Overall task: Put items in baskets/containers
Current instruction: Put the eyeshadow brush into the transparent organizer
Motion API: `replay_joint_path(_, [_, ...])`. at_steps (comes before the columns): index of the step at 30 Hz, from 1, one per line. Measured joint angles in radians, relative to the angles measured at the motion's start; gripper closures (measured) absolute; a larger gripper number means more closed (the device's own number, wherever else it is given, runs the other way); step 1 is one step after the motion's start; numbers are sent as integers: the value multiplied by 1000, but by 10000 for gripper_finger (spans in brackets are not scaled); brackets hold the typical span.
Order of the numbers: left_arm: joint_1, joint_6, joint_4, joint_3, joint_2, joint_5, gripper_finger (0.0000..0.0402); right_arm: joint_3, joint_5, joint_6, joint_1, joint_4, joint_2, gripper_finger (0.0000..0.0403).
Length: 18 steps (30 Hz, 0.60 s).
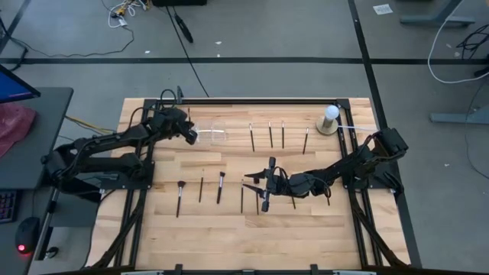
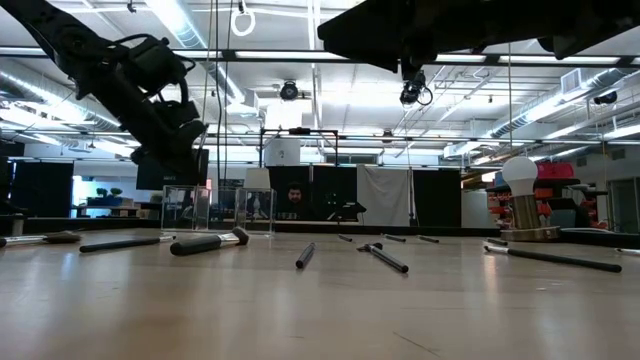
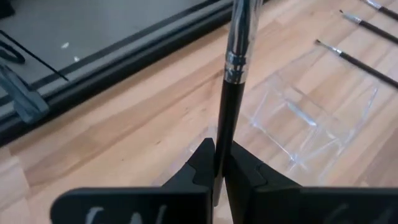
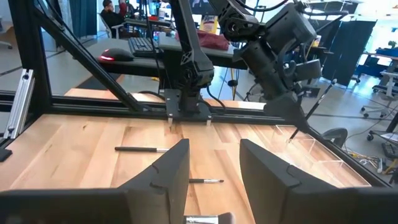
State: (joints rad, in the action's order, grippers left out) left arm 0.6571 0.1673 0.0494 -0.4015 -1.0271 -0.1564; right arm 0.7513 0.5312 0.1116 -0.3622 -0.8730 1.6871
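Fingers of the left gripper [image 3: 219,169] are clenched on a thin dark-handled makeup brush [image 3: 235,74], held above the small clear plastic holder [image 3: 311,124] near the table's far edge. The right gripper [image 4: 214,165] is partly open, seemingly empty, over loose brushes [image 1: 200,189] on the wooden table [image 1: 321,229].
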Motion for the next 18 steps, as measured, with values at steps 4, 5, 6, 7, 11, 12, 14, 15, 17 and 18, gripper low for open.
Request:
replay_joint_path(4, [0,5,42,0,0,9,370,0,0,0,0,0,0,261])
replay_joint_path(5, [0,5,51,0,0,9,370,0,0,0,0,0,0,261])
replay_joint_path(6, [0,5,57,0,0,8,371,0,0,0,0,0,0,261])
replay_joint_path(7, [0,4,59,0,0,9,372,0,0,0,0,0,0,261])
replay_joint_path(11, [0,0,68,0,0,22,375,0,0,0,0,0,0,261])
replay_joint_path(12, [0,-8,71,0,0,23,375,0,0,0,0,0,0,261])
replay_joint_path(14, [0,-21,82,0,0,23,370,0,0,0,0,0,0,261])
replay_joint_path(15, [0,-22,86,0,0,23,367,0,0,0,0,0,0,261])
replay_joint_path(17, [0,-21,89,0,0,23,360,0,0,0,0,0,0,261])
replay_joint_path(18, [0,-22,91,0,0,23,357,0,0,0,0,0,0,261])
